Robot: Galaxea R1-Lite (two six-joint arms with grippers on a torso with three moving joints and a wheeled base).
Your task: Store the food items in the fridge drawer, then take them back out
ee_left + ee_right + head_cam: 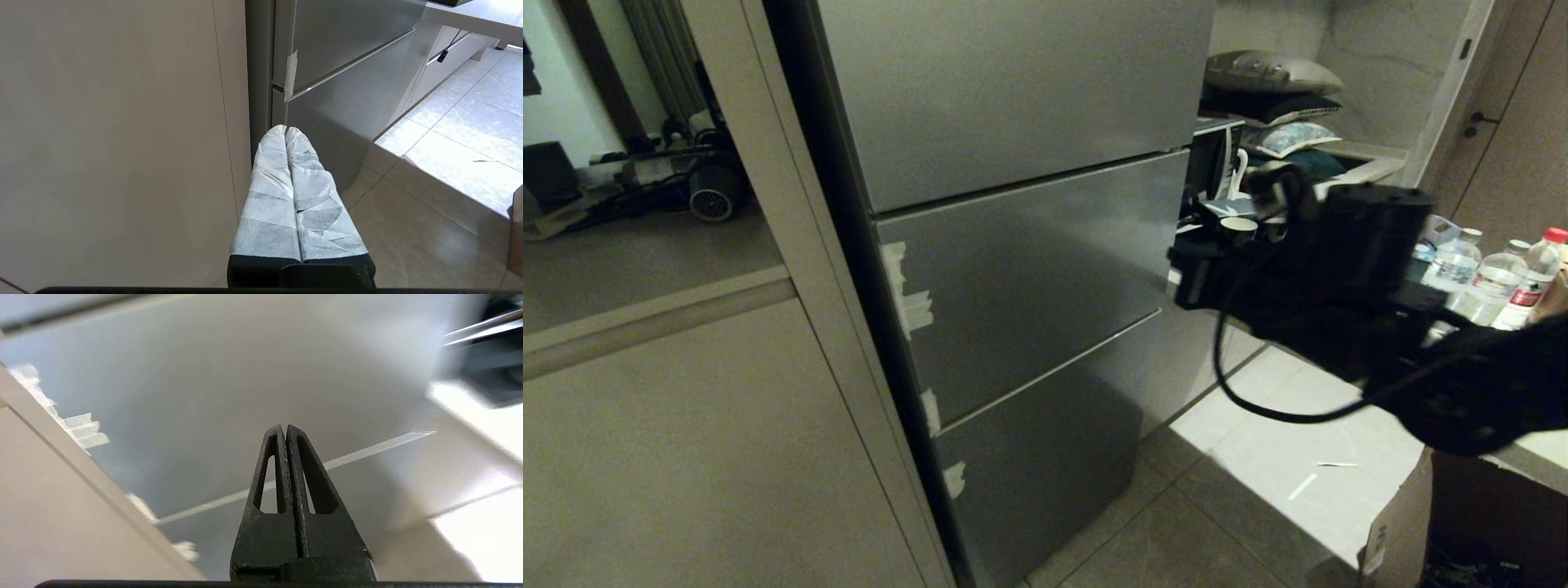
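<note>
fridge (1013,163): shut, three steel fronts stacked; seams run long across the face, tilted in the head view
middle front (1029,278): nearest panel to right gripper, lies to its left and slightly beyond, apart from it
counter (1535,449): behind and right of the right arm, carries clear water bottles (1494,282)
right gripper (284,430): raised off the fridge's right edge, fingers pressed together, grasping nothing, tips aimed at the steel face near a seam
left gripper (286,130): low by the lower-left corner of the fridge, paper-wrapped fingers clenched flat, empty, looks parked
nearer arm: right, by judgement; likely the one to open a front
fridge drawer: not visible, presumably behind a closed front; which one can't be told
food items: none in any view; location unknown
handle: none made out, only seams and tape scraps (907,286) on the left edge
</note>
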